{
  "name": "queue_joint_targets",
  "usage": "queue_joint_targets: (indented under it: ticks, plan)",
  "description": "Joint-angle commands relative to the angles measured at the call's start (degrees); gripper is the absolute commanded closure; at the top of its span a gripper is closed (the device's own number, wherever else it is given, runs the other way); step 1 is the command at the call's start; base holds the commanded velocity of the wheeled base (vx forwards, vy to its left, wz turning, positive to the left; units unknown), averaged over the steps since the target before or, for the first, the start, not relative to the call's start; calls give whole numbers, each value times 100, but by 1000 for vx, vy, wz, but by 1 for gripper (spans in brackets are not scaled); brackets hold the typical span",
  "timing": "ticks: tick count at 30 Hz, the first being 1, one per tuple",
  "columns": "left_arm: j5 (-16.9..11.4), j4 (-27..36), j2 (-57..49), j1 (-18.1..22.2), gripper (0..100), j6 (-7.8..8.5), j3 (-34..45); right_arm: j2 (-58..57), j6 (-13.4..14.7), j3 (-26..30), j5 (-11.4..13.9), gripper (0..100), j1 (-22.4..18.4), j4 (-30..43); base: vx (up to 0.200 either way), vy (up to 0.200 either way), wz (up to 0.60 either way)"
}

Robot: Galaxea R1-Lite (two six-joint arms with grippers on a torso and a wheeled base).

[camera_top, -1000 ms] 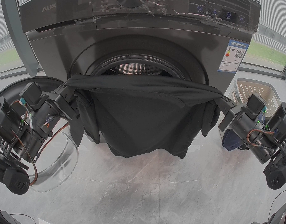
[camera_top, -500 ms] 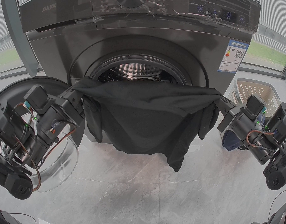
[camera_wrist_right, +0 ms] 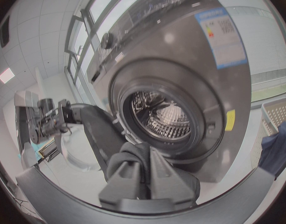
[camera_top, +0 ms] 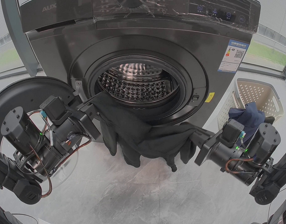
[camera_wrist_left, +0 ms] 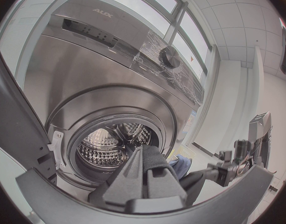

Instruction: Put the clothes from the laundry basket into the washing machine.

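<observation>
A black garment (camera_top: pixel 143 137) hangs slack between my two grippers, just below the washing machine's open round drum (camera_top: pixel 136 83). My left gripper (camera_top: pixel 93 105) is shut on one end of it by the drum's lower left rim. At the lower right, my right gripper (camera_top: pixel 196 136) is shut on the other end. In the left wrist view the black cloth (camera_wrist_left: pixel 154 161) is pinched between the fingers before the drum (camera_wrist_left: pixel 108 147). The right wrist view shows the garment (camera_wrist_right: pixel 133 154) bunched in the closed fingers. A dark blue garment (camera_top: pixel 247 115) lies in the white laundry basket (camera_top: pixel 264 94).
The machine's round door (camera_top: pixel 28 94) stands swung open at the left, behind my left arm. The basket stands on the floor right of the machine. Grey tiled floor (camera_top: pixel 143 190) spreads in front.
Both grippers have dropped and come closer together, the right one sharply down and leftward. The black garment, earlier stretched across the drum opening, now sags below it, leaving the drum exposed.
</observation>
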Motion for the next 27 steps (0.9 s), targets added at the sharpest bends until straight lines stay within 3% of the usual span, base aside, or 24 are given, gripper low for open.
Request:
queue_joint_targets:
  ticks: [1, 14, 22, 27]
  plan:
    - [24, -12, 46, -38, 100, -11, -208, 981, 44, 198, -26, 0, 309, 78, 0, 0, 0]
    - [16, -12, -68, -161, 100, -19, -225, 1623, 140, 1376, 0, 0, 942, 8, 0, 0, 0]
    - [16, -12, -104, -249, 100, -11, -208, 1614, 211, 1411, 9, 0, 1091, -10, 0, 0, 0]
    - [-28, -12, -174, -319, 100, -2, -173, 1535, 193, 831, 9, 0, 1047, -115, 0, 0, 0]
